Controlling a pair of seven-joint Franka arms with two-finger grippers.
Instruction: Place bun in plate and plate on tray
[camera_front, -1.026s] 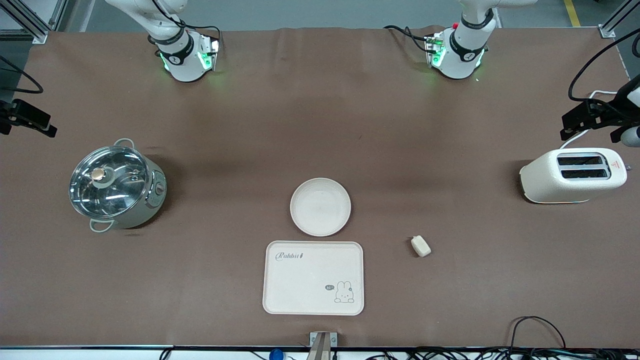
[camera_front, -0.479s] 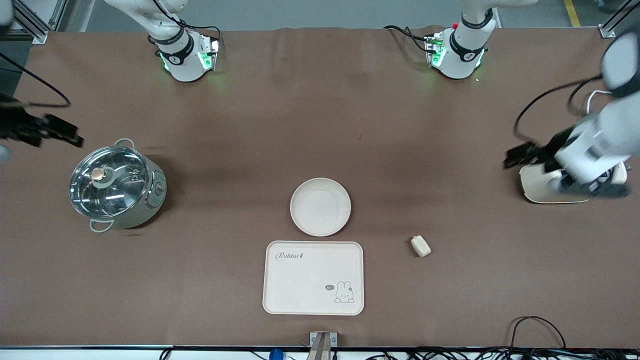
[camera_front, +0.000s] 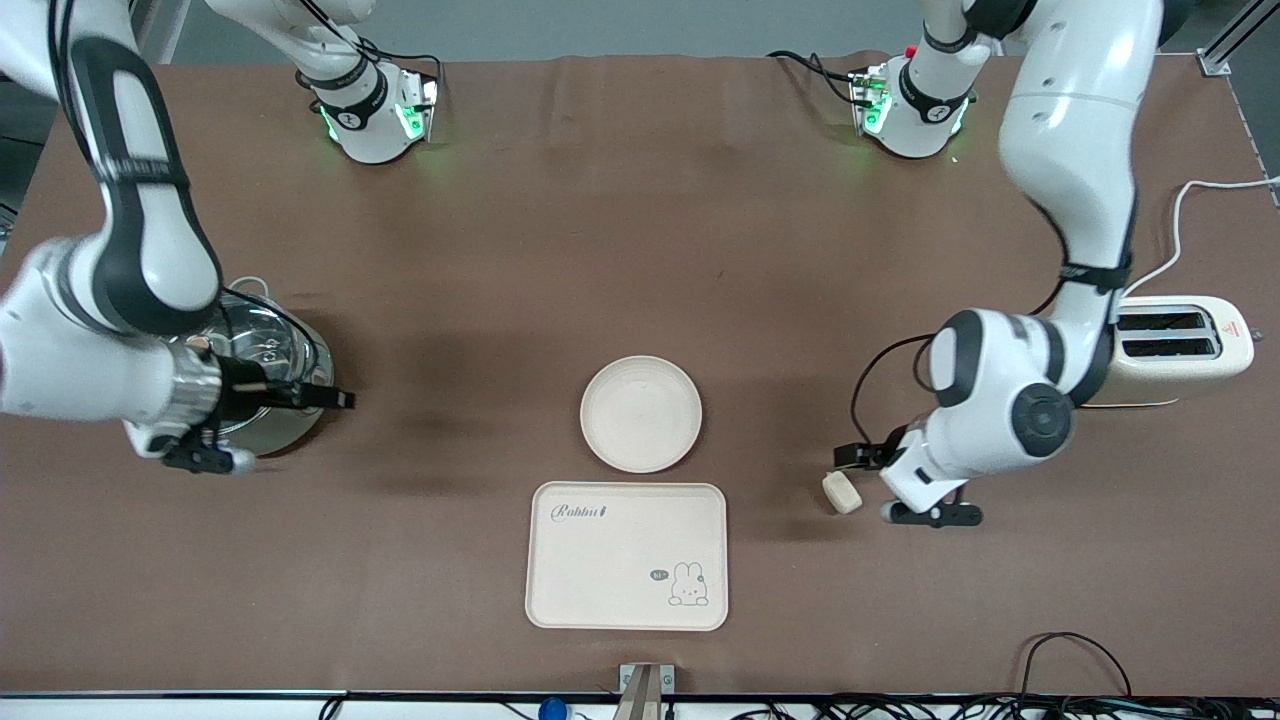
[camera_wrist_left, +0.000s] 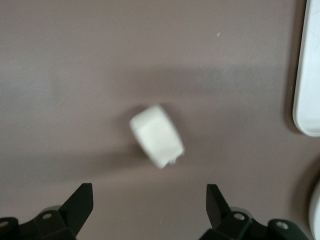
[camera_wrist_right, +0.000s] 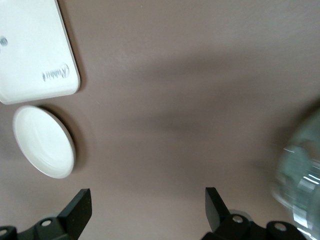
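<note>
**Left pincer hanging by the bun, plate and tray unloaded**

The brown worktop (camera_front: 640, 250) is carrying everything. The tray (camera_front: 627, 556), flat with its "Rabbit" script showing, is lying at the middle of the worktop's edge nearest the front camera, with nothing on it. The pot (camera_front: 262, 385) with a glass lid is standing toward the right arm's end of the worktop, partly covered by that arm. The toaster (camera_front: 1180, 345) is standing near the edge at the left arm's end, partly hidden by the left arm. The plate (camera_front: 641, 413) is sitting bare just beside the tray, farther from the front camera, with a narrow gap between them. The bun (camera_front: 841, 492) is lying on the bare worktop, well apart from the plate, toward the left arm's end.

The left pincer (camera_wrist_left: 149, 202) is hanging just beside the bun, fingers spread wide apart and gripping nothing. The right pincer (camera_wrist_right: 148, 207) is hanging beside the pot, over bare worktop, fingers likewise spread apart and holding nothing.
</note>
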